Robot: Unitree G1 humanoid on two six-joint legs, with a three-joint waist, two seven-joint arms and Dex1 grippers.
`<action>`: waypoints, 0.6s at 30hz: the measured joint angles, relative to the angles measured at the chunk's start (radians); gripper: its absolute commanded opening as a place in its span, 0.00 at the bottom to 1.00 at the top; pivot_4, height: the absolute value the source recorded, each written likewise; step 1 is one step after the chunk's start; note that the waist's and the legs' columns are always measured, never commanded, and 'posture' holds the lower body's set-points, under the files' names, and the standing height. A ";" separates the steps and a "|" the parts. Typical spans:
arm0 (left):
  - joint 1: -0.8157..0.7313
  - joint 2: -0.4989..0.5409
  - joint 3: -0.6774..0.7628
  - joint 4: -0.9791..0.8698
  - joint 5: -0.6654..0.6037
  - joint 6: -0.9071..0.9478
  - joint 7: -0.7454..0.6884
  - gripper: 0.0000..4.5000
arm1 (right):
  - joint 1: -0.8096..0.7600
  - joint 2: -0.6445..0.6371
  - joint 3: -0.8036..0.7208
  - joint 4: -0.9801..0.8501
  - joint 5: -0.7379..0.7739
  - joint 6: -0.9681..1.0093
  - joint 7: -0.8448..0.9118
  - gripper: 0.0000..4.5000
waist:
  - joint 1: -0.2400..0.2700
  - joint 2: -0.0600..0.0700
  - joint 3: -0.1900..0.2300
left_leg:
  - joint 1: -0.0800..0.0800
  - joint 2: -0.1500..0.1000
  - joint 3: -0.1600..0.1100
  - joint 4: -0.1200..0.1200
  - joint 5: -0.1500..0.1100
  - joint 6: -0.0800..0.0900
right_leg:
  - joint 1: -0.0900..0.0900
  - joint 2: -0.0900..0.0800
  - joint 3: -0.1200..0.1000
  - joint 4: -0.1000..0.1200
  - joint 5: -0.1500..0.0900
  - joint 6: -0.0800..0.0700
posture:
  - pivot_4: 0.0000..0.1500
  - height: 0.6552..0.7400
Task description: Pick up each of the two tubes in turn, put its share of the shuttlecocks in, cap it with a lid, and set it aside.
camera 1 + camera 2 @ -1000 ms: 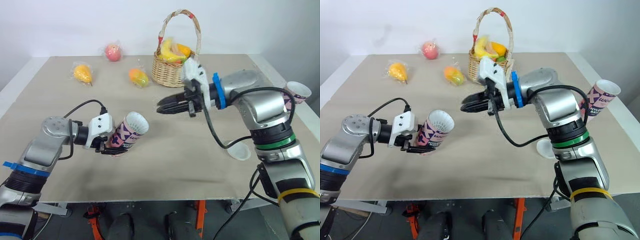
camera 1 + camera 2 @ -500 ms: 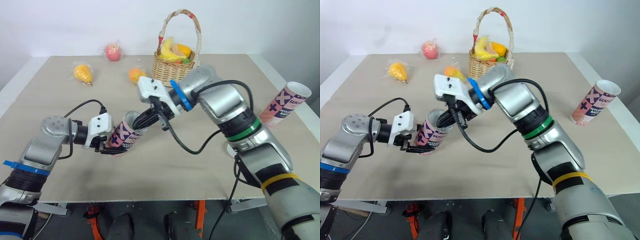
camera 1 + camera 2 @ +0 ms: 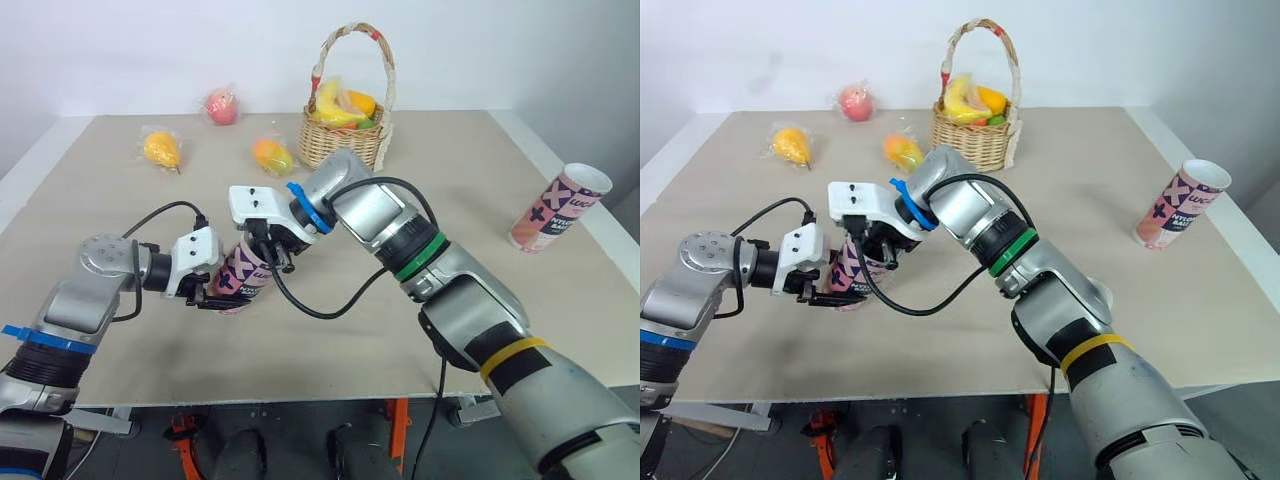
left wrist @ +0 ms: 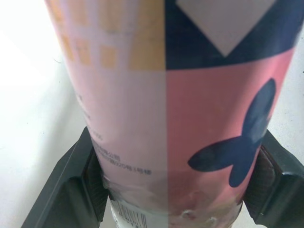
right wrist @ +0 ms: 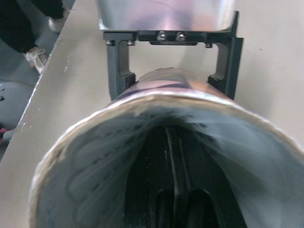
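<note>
A pink, navy and white patterned tube (image 3: pixel 238 277) is held tilted just above the table, with my left gripper (image 3: pixel 224 296) clamped on its lower end. In the left wrist view its black pads (image 4: pixel 268 176) press the tube (image 4: pixel 180 118) from both sides. My right gripper (image 3: pixel 265 256) is pushed into the tube's open mouth. The right wrist view looks down the grey inside of the tube (image 5: pixel 95 180), where the right gripper's fingers (image 5: pixel 183 187) lie pressed together. I cannot make out any shuttlecocks inside. A second tube (image 3: pixel 556 208) stands at the table's right edge.
A wicker basket (image 3: pixel 343 143) of fruit stands at the back centre. Wrapped fruits lie at the back left: a red one (image 3: pixel 221 105), an orange one (image 3: pixel 161 150) and a yellow one (image 3: pixel 272 156). The right arm spans the table's middle.
My right gripper has swung left from mid-table to the held tube and gone into its mouth. The white feathers seen at the mouth a second ago are out of sight. The left gripper kept its hold.
</note>
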 measured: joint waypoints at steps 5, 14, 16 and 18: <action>0.001 -0.001 0.001 -0.003 0.001 0.000 0.006 0.73 | 0.001 -0.005 -0.019 0.015 0.000 0.003 0.020 0.01 | 0.000 0.000 0.000 | 0.001 0.001 0.000 0.000 0.000 0.000 | -0.001 0.001 0.000 0.003 -0.001 -0.002 | 1.00 1.00; 0.002 -0.014 0.003 -0.009 -0.006 -0.022 0.010 0.73 | -0.010 -0.341 -0.095 -0.134 0.278 0.091 0.159 0.01 | 0.006 -0.001 0.001 | -0.007 -0.002 0.000 0.000 0.000 -0.001 | -0.003 -0.003 0.000 0.000 -0.002 -0.002 | 1.00 1.00; 0.002 -0.012 0.005 -0.009 -0.005 -0.024 0.010 0.73 | -0.014 -0.404 -0.105 -0.144 0.327 0.101 0.160 0.01 | 0.003 -0.001 0.001 | -0.007 -0.002 0.000 -0.001 0.000 -0.001 | -0.004 -0.002 0.000 0.000 -0.002 -0.003 | 1.00 1.00; 0.003 -0.013 0.005 -0.008 -0.005 -0.027 0.014 0.73 | -0.014 -0.458 -0.135 -0.141 0.331 0.097 0.161 0.01 | 0.004 -0.001 0.001 | -0.007 -0.002 -0.001 -0.002 0.000 -0.001 | -0.004 -0.002 -0.001 0.000 -0.003 -0.002 | 1.00 1.00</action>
